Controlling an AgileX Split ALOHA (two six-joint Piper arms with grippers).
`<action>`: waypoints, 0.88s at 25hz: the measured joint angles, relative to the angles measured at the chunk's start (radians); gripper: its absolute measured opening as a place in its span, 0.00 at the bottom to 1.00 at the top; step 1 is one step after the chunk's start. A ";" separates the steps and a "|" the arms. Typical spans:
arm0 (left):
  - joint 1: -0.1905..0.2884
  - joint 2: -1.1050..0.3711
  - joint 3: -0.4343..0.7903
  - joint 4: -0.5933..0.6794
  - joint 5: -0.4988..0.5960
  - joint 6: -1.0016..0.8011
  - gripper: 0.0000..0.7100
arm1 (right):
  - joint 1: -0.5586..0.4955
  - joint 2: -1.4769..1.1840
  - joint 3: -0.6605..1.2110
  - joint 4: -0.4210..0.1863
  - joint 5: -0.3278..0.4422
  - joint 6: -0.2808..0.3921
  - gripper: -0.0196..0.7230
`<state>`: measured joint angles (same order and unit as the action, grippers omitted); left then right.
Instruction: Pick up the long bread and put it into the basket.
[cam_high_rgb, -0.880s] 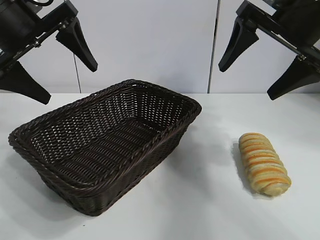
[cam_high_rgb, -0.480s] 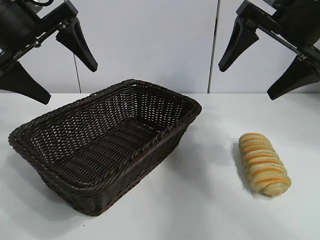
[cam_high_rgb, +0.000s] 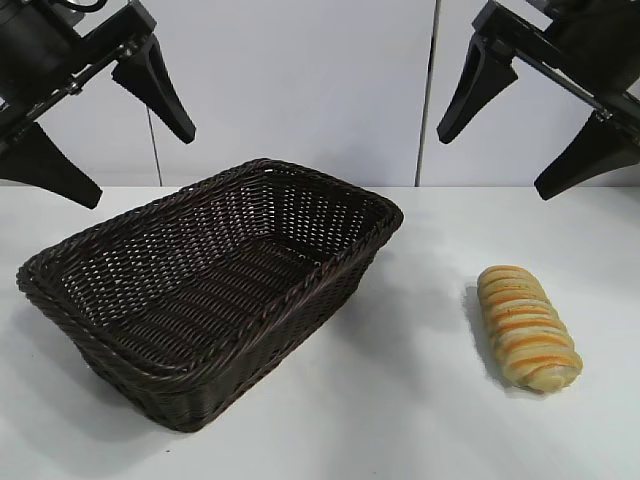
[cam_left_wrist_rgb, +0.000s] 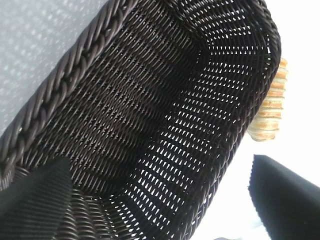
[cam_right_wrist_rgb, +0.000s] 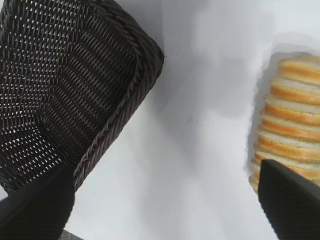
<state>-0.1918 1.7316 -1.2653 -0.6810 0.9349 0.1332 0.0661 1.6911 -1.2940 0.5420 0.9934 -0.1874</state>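
Note:
The long bread (cam_high_rgb: 527, 326), golden-tan with orange-brown stripes, lies on the white table at the right; it also shows as the loaf (cam_right_wrist_rgb: 292, 127) in the right wrist view and as a sliver of bread (cam_left_wrist_rgb: 271, 108) past the basket's wall in the left wrist view. The dark brown wicker basket (cam_high_rgb: 95, 324) stands at the left, with nothing in it. My right gripper (cam_high_rgb: 500, 158) hangs open high above the table, up and behind the bread. High over the basket's back left, my left gripper (cam_high_rgb: 140, 168) is open as well. Neither holds anything.
White table (cam_high_rgb: 400, 400) with bare room between the basket and the bread. A pale wall with a dark vertical seam (cam_high_rgb: 430, 90) stands behind.

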 joint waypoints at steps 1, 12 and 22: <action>0.000 0.000 0.000 0.000 0.002 0.000 0.98 | 0.000 0.000 0.000 0.000 0.000 0.000 0.96; 0.000 -0.004 -0.011 -0.020 0.009 -0.031 0.98 | 0.000 0.000 0.000 0.000 0.007 0.000 0.96; -0.056 -0.262 0.129 0.386 -0.047 -0.507 0.98 | 0.000 0.000 0.000 -0.001 0.019 0.000 0.96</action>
<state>-0.2473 1.4695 -1.1362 -0.2951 0.8883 -0.3739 0.0661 1.6911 -1.2940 0.5407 1.0121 -0.1874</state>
